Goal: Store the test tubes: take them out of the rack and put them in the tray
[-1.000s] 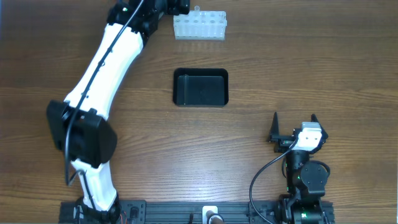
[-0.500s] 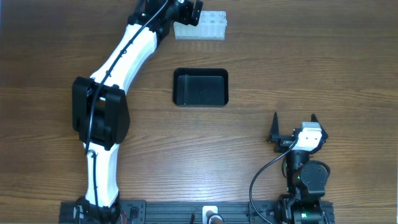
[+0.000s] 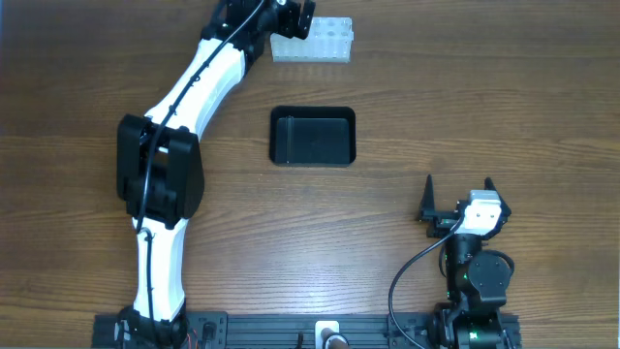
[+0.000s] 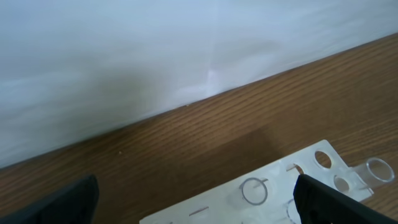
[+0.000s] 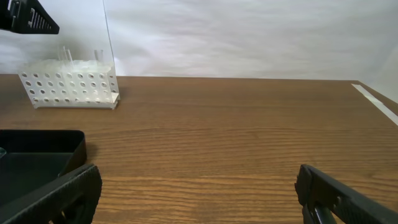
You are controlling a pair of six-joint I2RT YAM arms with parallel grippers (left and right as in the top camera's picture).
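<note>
The clear test tube rack [image 3: 315, 41] stands at the table's far edge, and the right wrist view shows it as a holed rack [image 5: 69, 87] with short tubes [image 5: 64, 55] sticking up. My left gripper [image 3: 296, 17] hangs open over the rack's left end. In its own view the left gripper [image 4: 208, 208] has its fingers [image 4: 74, 199] wide apart above the rack top [image 4: 311, 171], with a tube mouth [image 4: 254, 190] between them. The black tray [image 3: 312, 136] lies mid-table. My right gripper [image 3: 457, 186] stays open near its base, holding nothing.
A white wall [image 4: 155, 50] rises just behind the rack. Bare wood [image 3: 504, 97] stretches to the right of the rack and tray. In the right wrist view, the tray's corner [image 5: 43, 155] lies ahead of the right gripper [image 5: 199, 211].
My left arm swung to the right and brought its gripper over the rack's left end, then held there. The right arm has not moved.
</note>
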